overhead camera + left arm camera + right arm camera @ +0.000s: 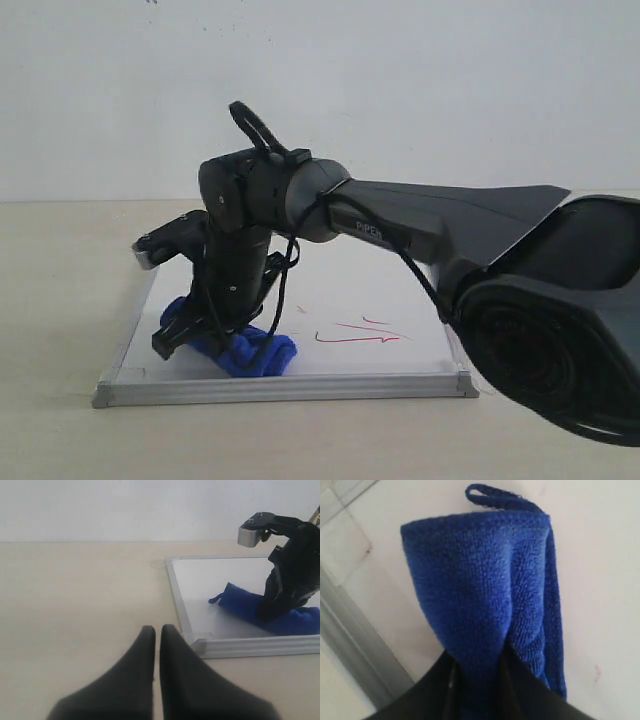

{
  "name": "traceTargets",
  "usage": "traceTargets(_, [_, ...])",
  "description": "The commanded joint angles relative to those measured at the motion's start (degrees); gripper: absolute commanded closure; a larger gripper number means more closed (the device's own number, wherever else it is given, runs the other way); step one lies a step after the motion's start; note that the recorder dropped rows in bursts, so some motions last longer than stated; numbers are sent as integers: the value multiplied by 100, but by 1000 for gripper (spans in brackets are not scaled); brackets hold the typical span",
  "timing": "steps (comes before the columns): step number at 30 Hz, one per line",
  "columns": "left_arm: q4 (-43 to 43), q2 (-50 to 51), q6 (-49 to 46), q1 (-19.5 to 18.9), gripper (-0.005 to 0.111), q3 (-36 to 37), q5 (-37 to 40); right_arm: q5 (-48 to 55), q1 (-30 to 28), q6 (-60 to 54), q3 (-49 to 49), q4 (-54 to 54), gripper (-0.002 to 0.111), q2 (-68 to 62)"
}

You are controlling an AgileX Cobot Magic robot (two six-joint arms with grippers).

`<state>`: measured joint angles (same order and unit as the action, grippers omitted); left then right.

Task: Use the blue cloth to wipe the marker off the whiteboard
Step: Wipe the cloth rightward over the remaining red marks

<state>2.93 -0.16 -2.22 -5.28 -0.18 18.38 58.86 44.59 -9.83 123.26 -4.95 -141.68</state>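
The whiteboard [400, 300] lies flat on the table, silver frame around it. Thin red marker lines [355, 334] show on its front right part. The blue cloth [245, 350] rests on the board's front left area, and my right gripper [200, 330] is shut on it, reaching across from the right. The right wrist view has the blue cloth [485, 585] pinched between the black fingers [535, 690], its hanging loop sticking out, over the whiteboard [600, 555]. My left gripper [157, 630] is shut and holds nothing, over bare table beside the whiteboard [210, 585]; the blue cloth [250, 607] shows there too.
The board's metal frame [285, 388] runs along the front edge. A beige table [60, 300] surrounds the board, with a white wall behind. The right arm's bulky elbow [560, 340] fills the right foreground.
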Motion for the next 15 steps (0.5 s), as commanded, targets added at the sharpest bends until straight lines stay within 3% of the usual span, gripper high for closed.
traceTargets(1, [67,16,-26,46,103,18,-36,419,-409,819,-28,1402,108,-73])
traceTargets(8, [67,16,-26,46,103,18,-36,647,-1172,1985,-28,1457,108,-77])
traceTargets(15, [67,16,-26,46,103,18,-36,-27,-958,1349,-28,114,108,-77])
